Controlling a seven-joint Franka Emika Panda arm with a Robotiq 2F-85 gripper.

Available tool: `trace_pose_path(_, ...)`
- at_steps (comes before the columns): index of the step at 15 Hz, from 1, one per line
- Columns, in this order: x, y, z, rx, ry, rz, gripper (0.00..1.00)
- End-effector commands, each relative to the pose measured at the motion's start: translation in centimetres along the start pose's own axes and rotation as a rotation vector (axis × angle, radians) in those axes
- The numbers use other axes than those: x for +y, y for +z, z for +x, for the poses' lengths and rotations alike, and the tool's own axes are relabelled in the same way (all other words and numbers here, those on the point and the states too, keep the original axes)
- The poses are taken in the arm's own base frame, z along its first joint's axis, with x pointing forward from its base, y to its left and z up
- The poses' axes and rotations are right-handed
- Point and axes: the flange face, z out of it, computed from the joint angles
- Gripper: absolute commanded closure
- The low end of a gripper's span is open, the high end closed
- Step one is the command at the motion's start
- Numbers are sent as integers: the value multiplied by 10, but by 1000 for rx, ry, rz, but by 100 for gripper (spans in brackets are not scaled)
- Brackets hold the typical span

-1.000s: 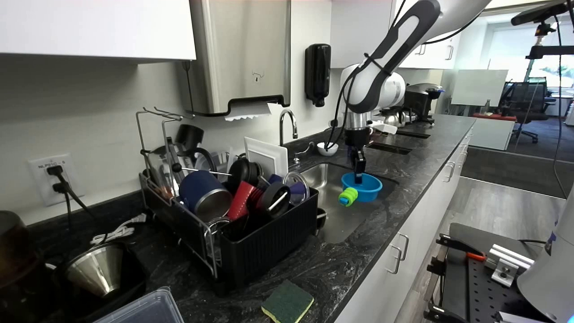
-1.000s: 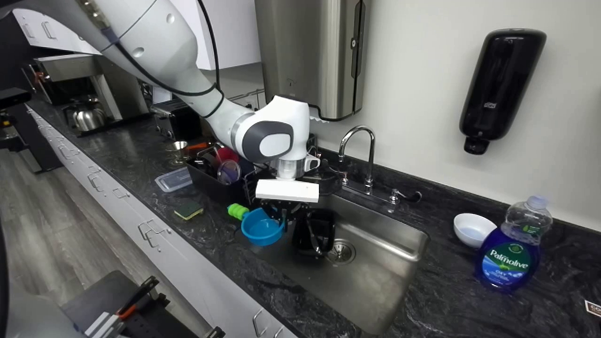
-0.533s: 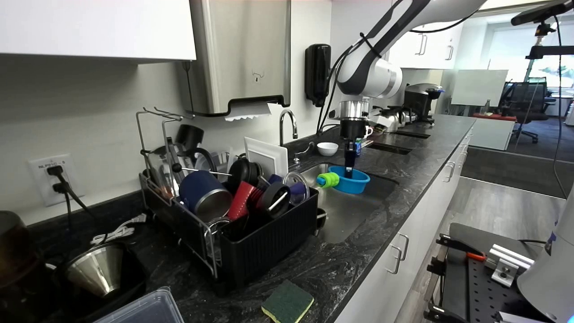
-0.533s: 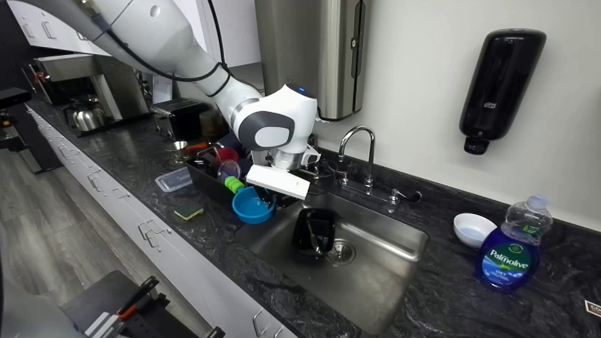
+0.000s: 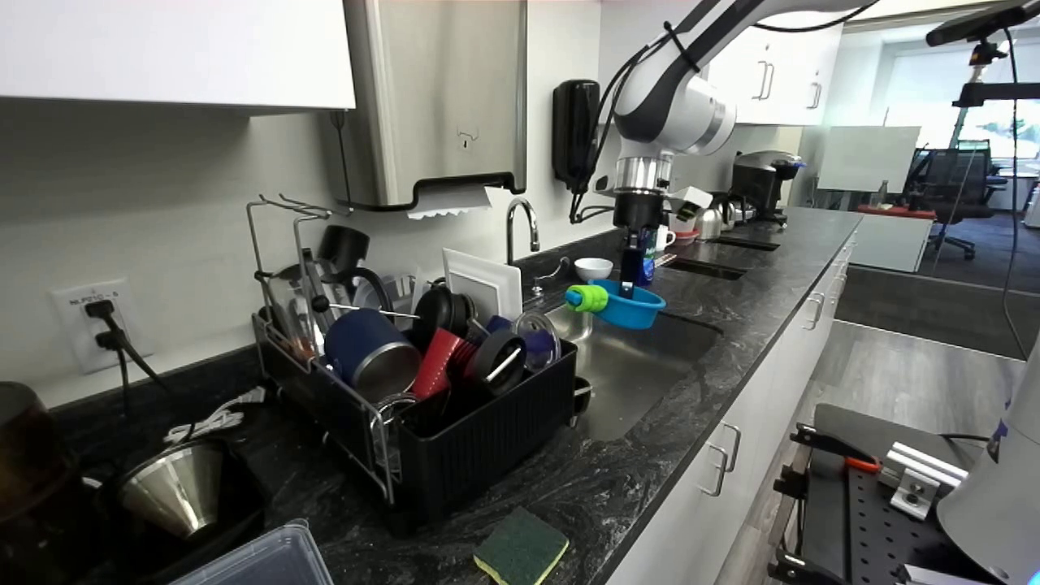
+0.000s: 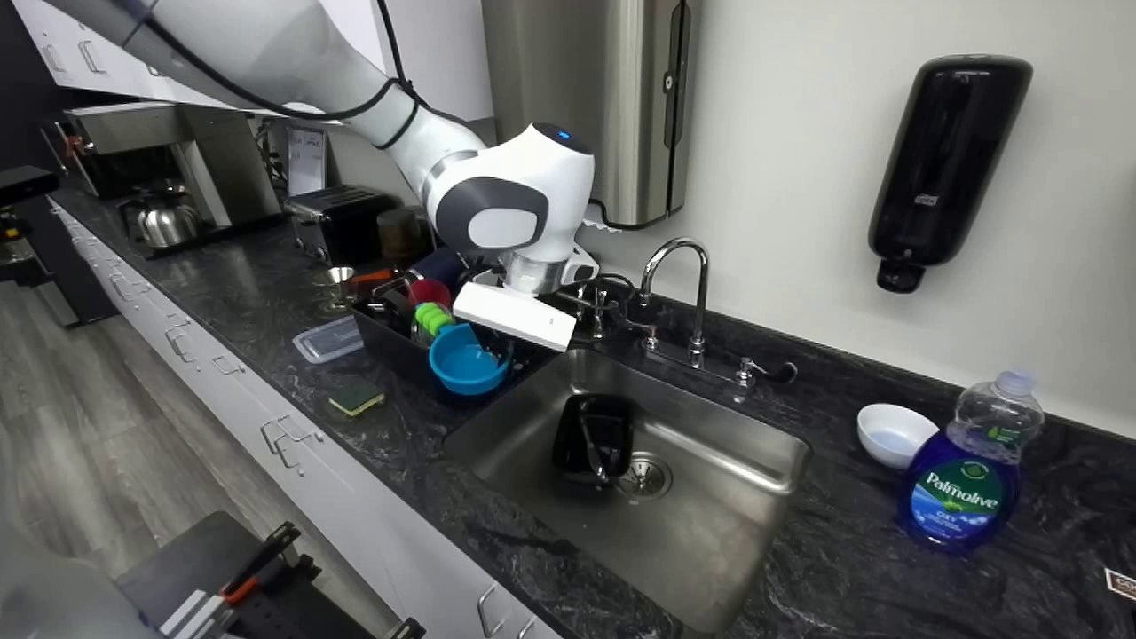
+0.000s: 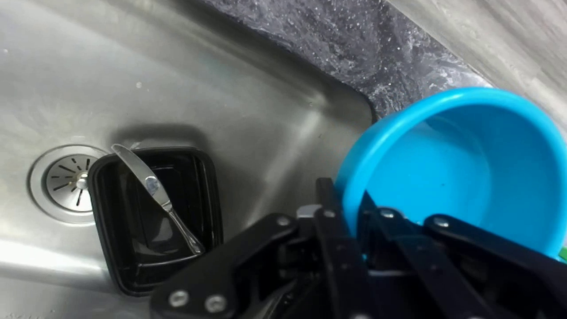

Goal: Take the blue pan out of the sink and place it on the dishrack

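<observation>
The gripper (image 7: 347,192) pinched the blue pan (image 7: 465,173) by its rim (image 7: 359,161), holding it beside itself and clear of the sink (image 7: 199,79) below, presumably to leave the green handle (image 6: 434,318) free toward the dishrack (image 5: 487,443).

All three views share the sink (image 6: 683,532), the wrist's closest, looking down.

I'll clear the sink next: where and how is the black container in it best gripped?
Probably take the black container by its rim on the side away from the drain, straddling it from above. It sits open side up and looks thin-walled, with sink floor beside that edge; the knife crosses the rim nearer the drain. The gripper must first release the blue pan.
</observation>
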Motion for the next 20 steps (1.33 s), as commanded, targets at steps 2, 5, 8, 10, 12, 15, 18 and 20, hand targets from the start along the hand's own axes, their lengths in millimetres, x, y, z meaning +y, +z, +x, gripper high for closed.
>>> trace_pose_path(2,-22,-21,-2,32,-27,2,97)
trace_pose_path(5,-34,-29,1,48,-43,4,97)
trace_pose_path(8,-33,-30,6,39,-55,-20,89)
trace_pose_path(10,-33,-30,6,39,-55,-20,89)
trace_pose_path(12,-32,-30,5,39,-53,-20,89)
trace_pose_path(15,-33,-30,5,38,-53,-19,89)
trace_pose_path(18,-33,-30,5,38,-53,-19,89)
trace_pose_path(20,-33,-30,5,38,-53,-19,89)
